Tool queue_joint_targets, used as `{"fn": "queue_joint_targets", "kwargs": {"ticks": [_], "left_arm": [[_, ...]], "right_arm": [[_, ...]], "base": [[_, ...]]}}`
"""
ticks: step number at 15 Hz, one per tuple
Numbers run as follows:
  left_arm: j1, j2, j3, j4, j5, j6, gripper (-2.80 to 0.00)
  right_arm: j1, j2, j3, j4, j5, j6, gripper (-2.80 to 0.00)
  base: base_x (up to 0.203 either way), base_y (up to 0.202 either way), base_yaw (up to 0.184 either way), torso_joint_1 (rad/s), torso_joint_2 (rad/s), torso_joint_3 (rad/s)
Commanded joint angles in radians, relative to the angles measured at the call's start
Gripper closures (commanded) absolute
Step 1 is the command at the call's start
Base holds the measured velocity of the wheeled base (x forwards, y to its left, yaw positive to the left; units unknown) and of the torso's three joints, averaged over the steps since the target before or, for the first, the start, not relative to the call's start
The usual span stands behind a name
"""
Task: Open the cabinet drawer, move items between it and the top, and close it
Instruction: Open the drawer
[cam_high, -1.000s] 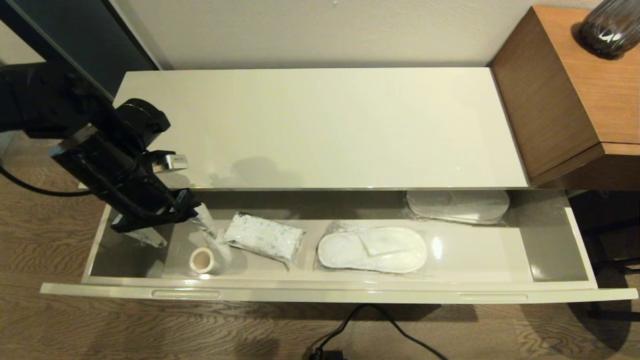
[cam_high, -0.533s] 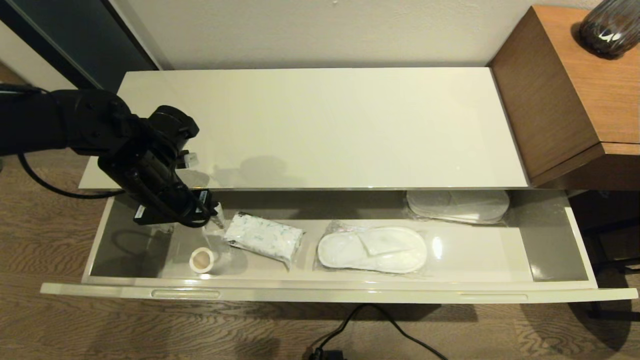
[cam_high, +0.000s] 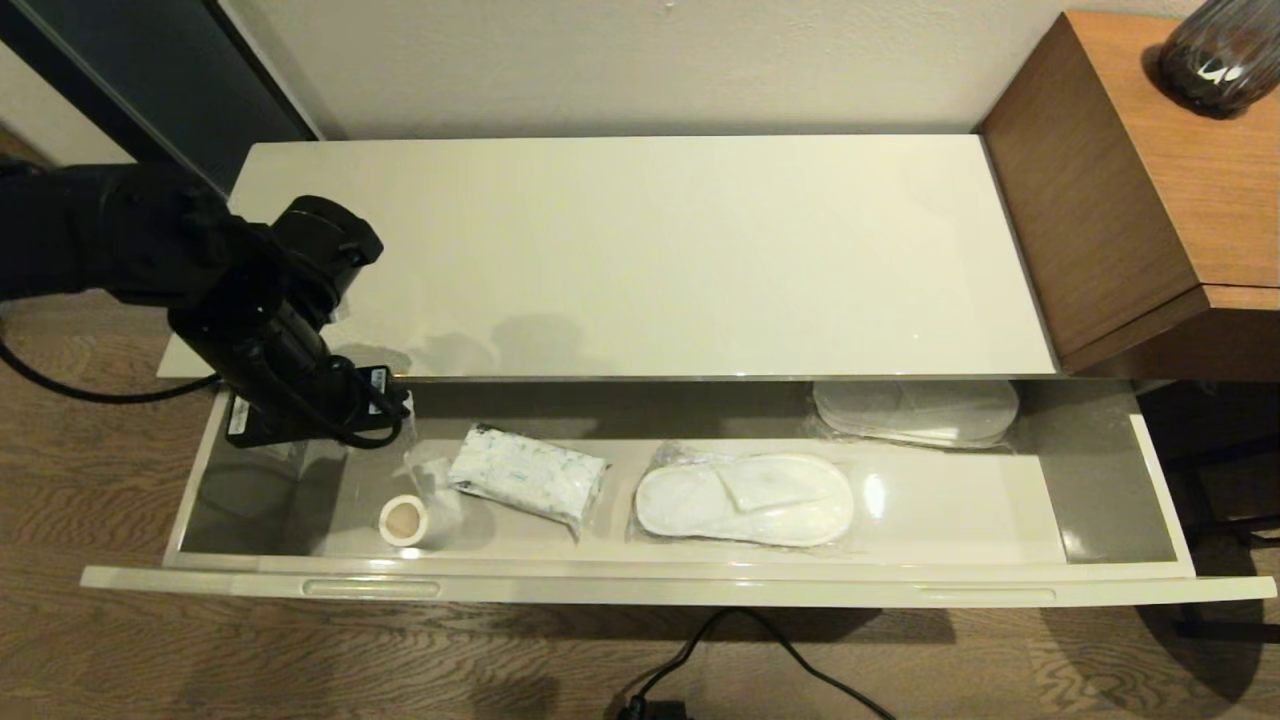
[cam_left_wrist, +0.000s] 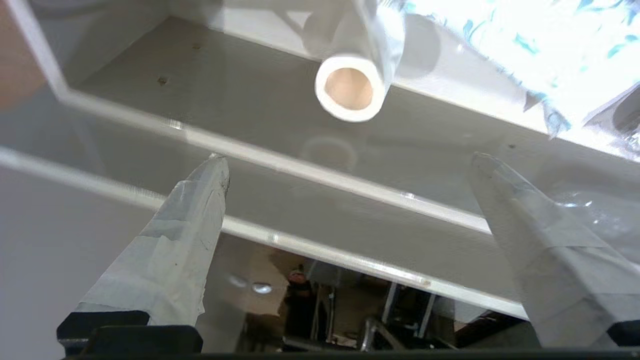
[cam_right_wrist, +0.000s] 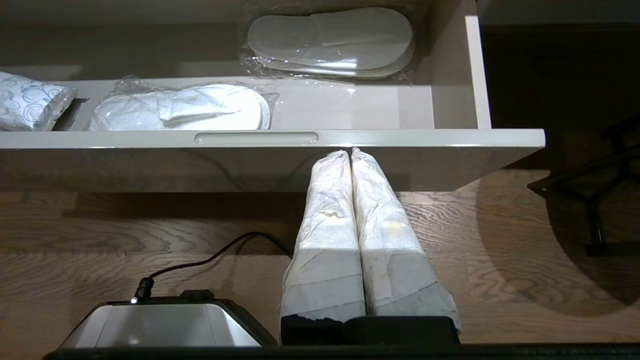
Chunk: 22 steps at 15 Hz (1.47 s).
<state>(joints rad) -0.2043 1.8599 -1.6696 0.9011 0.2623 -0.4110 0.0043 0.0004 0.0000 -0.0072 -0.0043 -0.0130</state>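
The cabinet drawer (cam_high: 640, 586) stands pulled out, grey inside, below the glossy cream top (cam_high: 640, 250), which is bare. In its left part lie a white roll with a cardboard core (cam_high: 404, 520) (cam_left_wrist: 351, 89) and a blue-patterned tissue pack (cam_high: 527, 475) (cam_left_wrist: 525, 55). Wrapped white slippers (cam_high: 745, 498) lie mid-drawer, with a second pair (cam_high: 915, 410) at the back right. My left arm (cam_high: 290, 370) reaches over the drawer's back left corner. Its gripper (cam_left_wrist: 350, 159) is open and empty, short of the roll. My right gripper (cam_right_wrist: 350, 152) is shut, parked low before the drawer front.
A brown wood-grain cabinet (cam_high: 1130, 200) with a dark vase (cam_high: 1220, 55) adjoins the top on the right. A black cable (cam_high: 740, 650) lies on the wood floor under the drawer front. A dark panel (cam_high: 150, 80) rises at the far left.
My left hand swung right over the drawer, then drew back toward its back left corner while turning at the wrist. Its fingers stayed open. Nothing in the drawer moved.
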Motion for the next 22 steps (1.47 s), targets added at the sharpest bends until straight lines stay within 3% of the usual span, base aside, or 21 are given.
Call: {"fn": "queue_joint_targets", "kwargs": {"ticks": [1,3,7,11,14,16,18,22], "left_arm": [[-0.018,-0.039,0.052,0.004,0.012,-0.021,-2.80],[-0.021,-0.047,0.064,-0.002,0.014,-0.027,-2.80],[-0.032,-0.108,0.298,-0.051,0.015,-0.070,-2.80],[-0.033,-0.159,0.488,-0.304,0.013,-0.064,-2.80],[-0.033,-0.182,0.532,-0.333,-0.003,-0.024,-2.80],[-0.023,-0.197,0.532,-0.369,-0.071,0.046,-2.80],[-0.008,-0.211,0.581,-0.437,-0.089,0.117,-2.80],[-0.004,-0.213,0.635,-0.488,-0.132,0.149,-2.80]], "right_arm": [[0.000,-0.002,0.000,0.000,0.000,-0.001,0.00],[0.000,0.000,0.001,0.000,0.000,-0.001,0.00],[0.000,-0.001,0.000,0.000,0.000,-0.001,0.00],[0.000,-0.002,0.000,0.000,0.000,-0.001,0.00],[0.000,0.000,0.000,0.000,0.000,-0.001,0.00],[0.000,-0.002,0.002,0.000,0.000,-0.001,0.00],[0.000,-0.002,0.001,0.000,0.000,-0.001,0.00],[0.000,-0.001,0.001,0.000,0.000,-0.001,0.00]], "base": [[0.000,0.000,0.000,0.000,0.00,0.000],[0.000,0.000,0.000,0.000,0.00,0.000],[0.000,0.000,0.000,0.000,0.00,0.000],[0.000,0.000,0.000,0.000,0.00,0.000],[0.000,0.000,0.000,0.000,0.00,0.000],[0.000,0.000,0.000,0.000,0.00,0.000],[0.000,0.000,0.000,0.000,0.00,0.000],[0.000,0.000,0.000,0.000,0.00,0.000]]}}
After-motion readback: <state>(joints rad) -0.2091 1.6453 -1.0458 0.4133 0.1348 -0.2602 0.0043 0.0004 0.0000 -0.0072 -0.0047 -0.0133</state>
